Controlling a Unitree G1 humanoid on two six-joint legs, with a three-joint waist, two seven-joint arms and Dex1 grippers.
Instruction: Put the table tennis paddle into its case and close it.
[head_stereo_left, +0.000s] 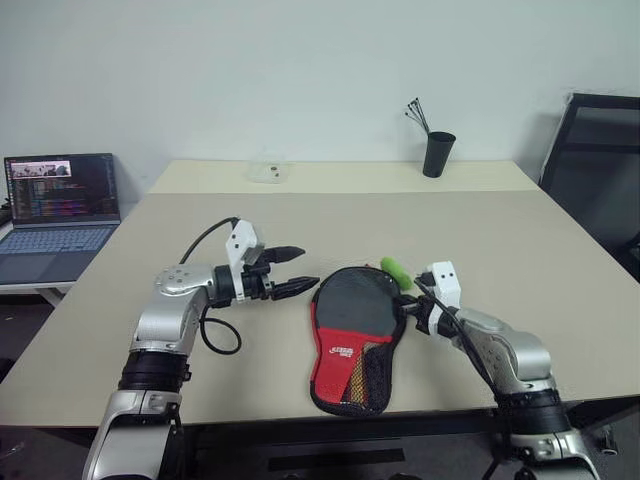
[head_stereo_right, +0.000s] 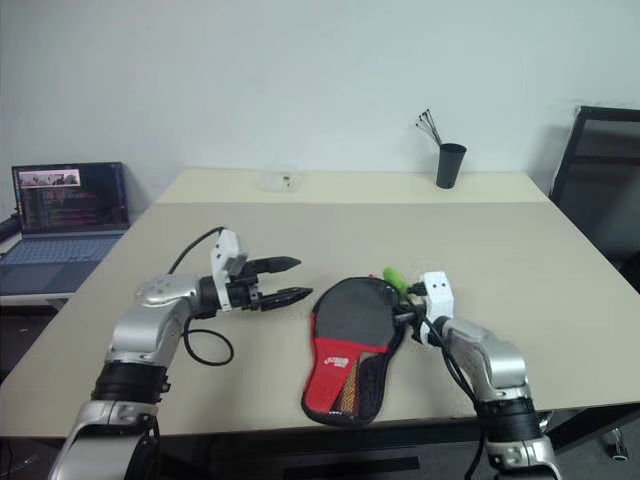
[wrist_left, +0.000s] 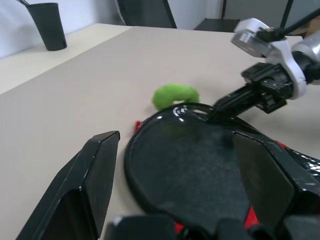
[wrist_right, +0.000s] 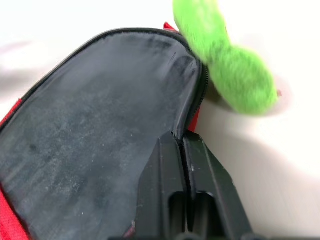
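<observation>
Pinching the case (head_stereo_left: 352, 335) rim with my clenched right hand (wrist_right: 183, 141), its green tag (wrist_right: 225, 60) just beyond; left hand (head_stereo_left: 296, 271) released, level beside it; white lettering unreadable.

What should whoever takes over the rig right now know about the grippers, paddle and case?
Left gripper: open, empty, hovering just left of the case.
Right gripper: shut on the case's zipper edge, beside the green tag.
Case lies near the front edge of the table, round end away from the robot.
Table tennis paddle: hidden from view.
Done: paddle appears inserted.
Left: close the zip; the edge looks unzipped.
</observation>
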